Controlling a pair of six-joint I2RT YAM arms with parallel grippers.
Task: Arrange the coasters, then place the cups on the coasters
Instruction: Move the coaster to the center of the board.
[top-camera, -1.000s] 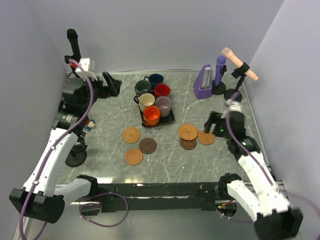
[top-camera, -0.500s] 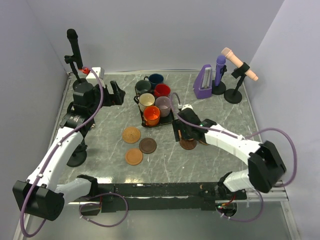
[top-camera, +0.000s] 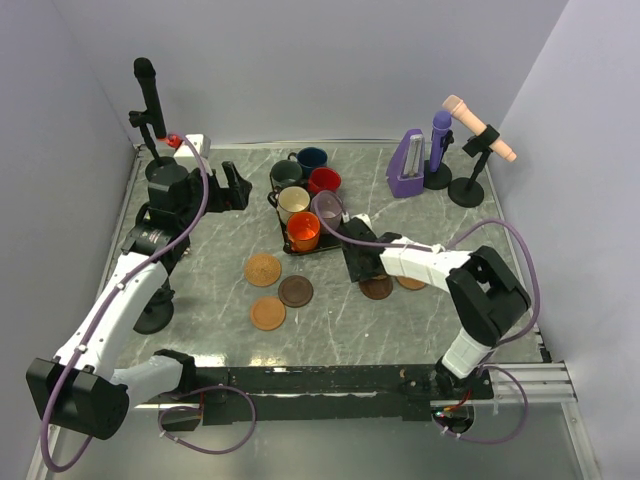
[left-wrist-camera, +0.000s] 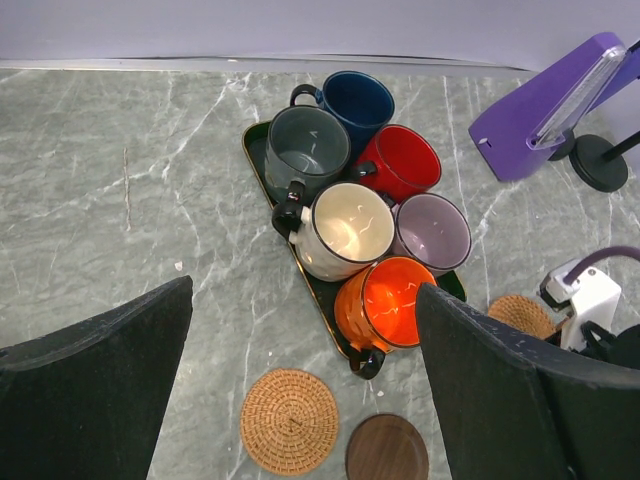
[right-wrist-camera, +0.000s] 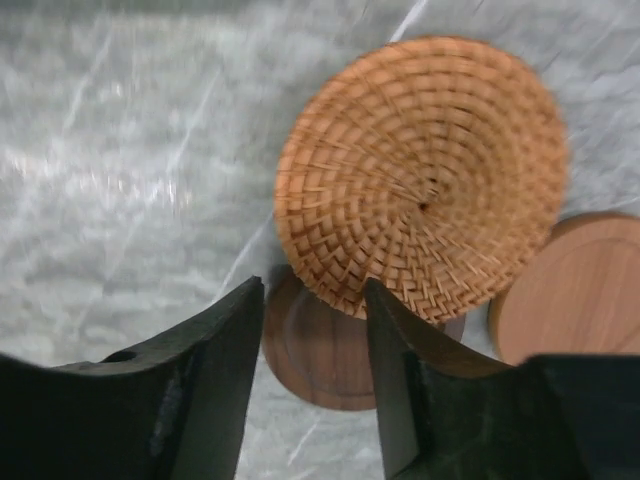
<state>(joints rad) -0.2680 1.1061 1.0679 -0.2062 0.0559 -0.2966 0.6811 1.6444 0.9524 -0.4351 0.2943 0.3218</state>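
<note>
- Grey marble table (top-camera: 330, 335) carries everything. Its near half has bare room, which I judge is where the coasters are meant to be spread in a row.
- Black tray (left-wrist-camera: 256, 150) sits toward the far middle and keeps all six cups packed together, handles pointing mixed ways, out of the way while the discs are sorted.
- The left gripper (top-camera: 232, 185) hovers beside the tray with its jaws spread wide and nothing between them. It seems parked there looking down on the cups, ready for the later step.
- The right gripper (right-wrist-camera: 312, 300) is low over the right-hand pile, its fingers (right-wrist-camera: 200, 370) at a middling gap astride the pile's near edge. Whether they pinch a disc yet, I cannot tell.
- Cups: navy cup (left-wrist-camera: 358, 100), grey-green cup (left-wrist-camera: 307, 152), red cup (left-wrist-camera: 405, 160), cream cup (left-wrist-camera: 345, 225), mauve cup (left-wrist-camera: 432, 230) and orange cup (left-wrist-camera: 390, 300). None is on a coaster.
- The right woven coaster (right-wrist-camera: 420, 180) lies overlapping the right brown coaster (right-wrist-camera: 320, 350), just beside the right tan coaster (right-wrist-camera: 570, 300). That overlap is probably why the claw comes in at the rim, to separate them.
- The left woven coaster (top-camera: 263, 269), left brown coaster (top-camera: 295, 291) and left tan coaster (top-camera: 268, 313) lie flat near one another, loosely placed and not yet in line.
</note>
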